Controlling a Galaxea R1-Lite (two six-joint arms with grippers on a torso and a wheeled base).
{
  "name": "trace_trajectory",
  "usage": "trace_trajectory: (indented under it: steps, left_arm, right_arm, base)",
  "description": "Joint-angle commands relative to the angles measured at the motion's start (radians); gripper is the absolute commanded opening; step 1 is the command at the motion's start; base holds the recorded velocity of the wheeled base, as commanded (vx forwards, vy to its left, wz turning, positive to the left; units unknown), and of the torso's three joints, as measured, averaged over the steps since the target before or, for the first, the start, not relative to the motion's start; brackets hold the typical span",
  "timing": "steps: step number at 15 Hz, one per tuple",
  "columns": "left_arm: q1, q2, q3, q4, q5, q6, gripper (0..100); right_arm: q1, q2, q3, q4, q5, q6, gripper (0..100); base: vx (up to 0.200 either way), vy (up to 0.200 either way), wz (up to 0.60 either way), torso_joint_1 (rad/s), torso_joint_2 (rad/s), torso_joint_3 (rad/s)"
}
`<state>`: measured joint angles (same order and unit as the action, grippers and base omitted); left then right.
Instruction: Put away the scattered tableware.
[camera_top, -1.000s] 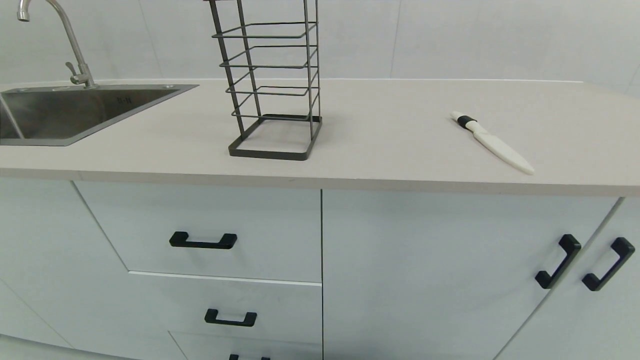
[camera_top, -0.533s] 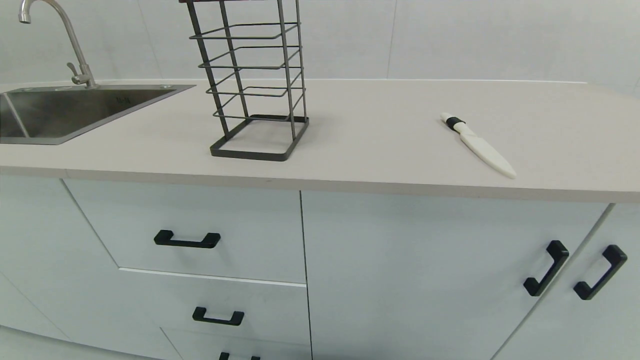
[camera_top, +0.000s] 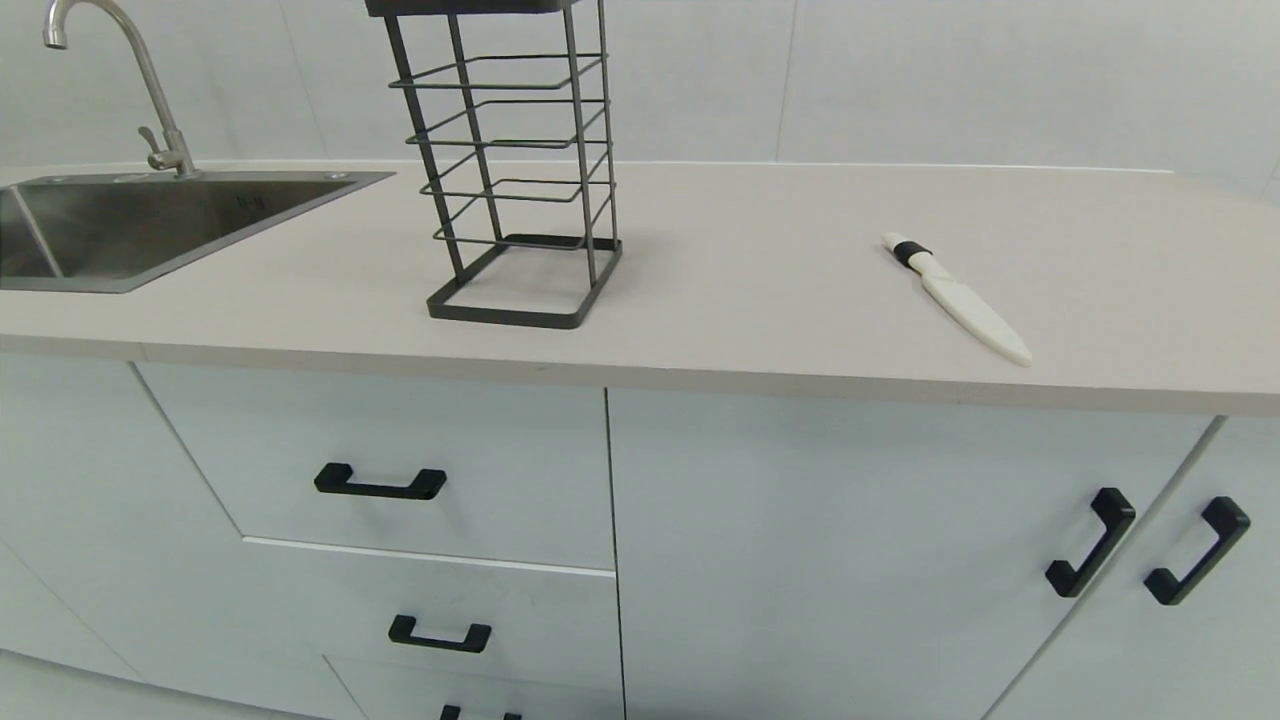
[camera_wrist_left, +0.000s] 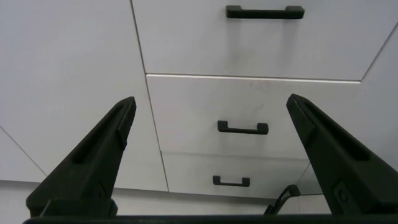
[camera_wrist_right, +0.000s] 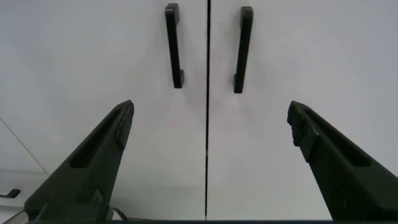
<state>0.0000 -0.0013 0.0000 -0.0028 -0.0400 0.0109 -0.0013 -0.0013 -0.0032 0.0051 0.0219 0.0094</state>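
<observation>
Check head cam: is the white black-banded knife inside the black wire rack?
No, the white black-banded knife lies flat on the beige countertop, well apart from the black wire rack.

Light was even & diffuse, apparently from overhead; head view bright overall. Wire rack threw just a faint soft shadow on the counter, by its base twd the robot's right. Knife had a thin shadow line along its near edge. Steel sink showed a dull sheen, faucet a bright streak along the neck. Wide-angle bend: counter front edge bowed, cabinet seams splayed outward twd the corners. In wrist views, left gripper & right gripper read as dark near-silhouettes vs pale cabinet fronts.
</observation>
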Motion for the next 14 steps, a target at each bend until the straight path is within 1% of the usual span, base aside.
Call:
trace_trajectory:
  steps: [1, 3, 5, 8, 11, 14]
  left_arm:
    - [0.0, 0.001, 0.0, 0.001, 0.0, 0.0, 100]
    - [0.0, 0.001, 0.0, 0.001, 0.0, 0.0, 100]
    - [0.0, 0.001, 0.0, 0.001, 0.0, 0.0, 100]
    - [0.0, 0.001, 0.0, 0.001, 0.0, 0.0, 100]
    - [0.0, 0.001, 0.0, 0.001, 0.0, -0.002, 100]
    - [0.0, 0.001, 0.0, 0.001, 0.002, -0.002, 100]
  right_arm:
    - [0.0, 0.001, 0.0, 0.001, 0.001, 0.0, 100]
    - [0.0, 0.001, 0.0, 0.001, 0.0, 0.0, 100]
    - [0.0, 0.001, 0.0, 0.001, 0.001, 0.0, 100]
    - [0.0, 0.001, 0.002, 0.001, 0.0, 0.0, 100]
    - [0.0, 0.001, 0.002, 0.001, 0.001, 0.001, 100]
    - [0.0, 0.001, 0.0, 0.001, 0.0, 0.001, 100]
  base:
    - [0.0, 0.0, 0.0, 0.193, -0.11, -0.027]
    - [0.0, 0.0, 0.0, 0.229, -0.05, -0.141]
    - [0.0, 0.0, 0.0, 0.259, -0.32, -0.2]
    - [0.0, 0.0, 0.0, 0.209, -0.69, -0.199]
    - [0.0, 0.0, 0.0, 0.243, -0.51, -0.206]
    - [0.0, 0.0, 0.0, 0.095, -0.48, -0.219]
